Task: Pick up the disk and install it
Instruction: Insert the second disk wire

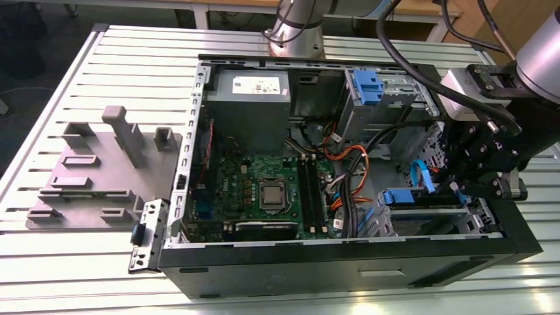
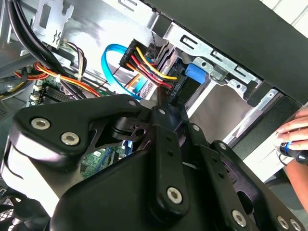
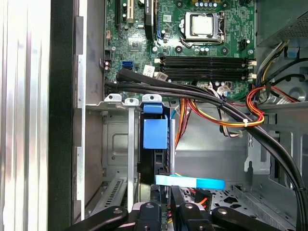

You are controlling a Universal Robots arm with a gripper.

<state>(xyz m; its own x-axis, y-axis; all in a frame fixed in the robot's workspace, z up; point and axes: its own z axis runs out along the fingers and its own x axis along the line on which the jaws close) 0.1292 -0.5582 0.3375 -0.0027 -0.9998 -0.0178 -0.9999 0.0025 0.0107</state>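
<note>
The disk [image 1: 407, 197], in its bright blue carrier, stands in the lower drive cage at the case's front corner, on the exterior view's right. In the first wrist view its blue tab [image 3: 155, 134] tops a dark body set on edge between the cage walls. The second wrist view shows the blue tab [image 2: 195, 73] beside a plug with yellow, red and black wires [image 2: 156, 72]. My gripper [image 1: 455, 187] hangs just over the disk's near end. Its fingers [image 3: 155, 204] stand close together, shut, with nothing seen between them [image 2: 161, 103].
The open computer case [image 1: 350, 259] lies on a slatted table. Inside are a motherboard [image 1: 262, 190], a grey power supply [image 1: 248, 98], another blue carrier [image 1: 366, 84] in the upper bay, and thick cables [image 3: 211, 98]. A grey fixture [image 1: 96, 170] sits left. A person's hand [image 2: 294, 131] is near the case.
</note>
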